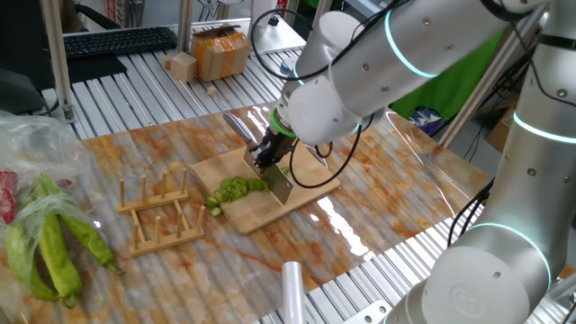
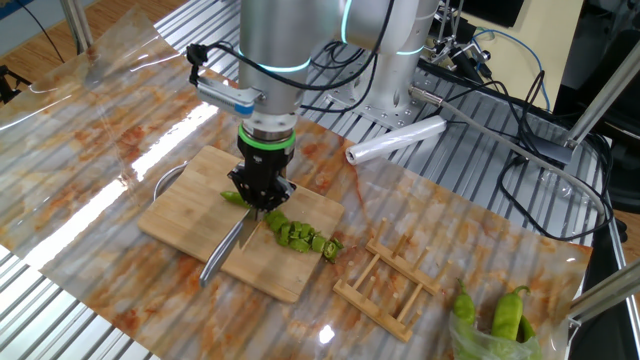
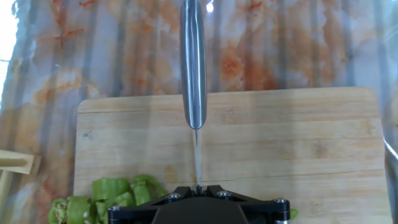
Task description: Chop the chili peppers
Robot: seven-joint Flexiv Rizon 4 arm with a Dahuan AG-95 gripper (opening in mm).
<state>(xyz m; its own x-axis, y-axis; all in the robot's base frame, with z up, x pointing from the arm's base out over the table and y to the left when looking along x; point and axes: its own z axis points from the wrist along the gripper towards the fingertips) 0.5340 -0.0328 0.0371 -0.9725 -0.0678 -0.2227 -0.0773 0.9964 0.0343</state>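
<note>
My gripper (image 1: 268,155) is shut on a steel knife (image 1: 280,184), blade down on the wooden cutting board (image 1: 310,191). Cut bright-green chili chunks (image 1: 236,189) lie in a pile on the board's left side, right beside the blade. In the other fixed view the gripper (image 2: 262,190) stands over the board (image 2: 190,215), with the knife handle (image 2: 222,255) pointing to the front, the chunks (image 2: 297,233) on one side and an uncut chili stub (image 2: 232,197) on the other. In the hand view the gripper (image 3: 198,186) clamps the thin blade (image 3: 196,155); chunks (image 3: 112,196) lie at lower left.
A wooden rack (image 1: 157,216) stands left of the board, right of it in the other fixed view (image 2: 385,280). Large uncut green peppers (image 1: 45,252) lie in a plastic bag at the far left. A plastic roll (image 1: 292,288) lies at the front edge. A cardboard box (image 1: 220,49) sits at the back.
</note>
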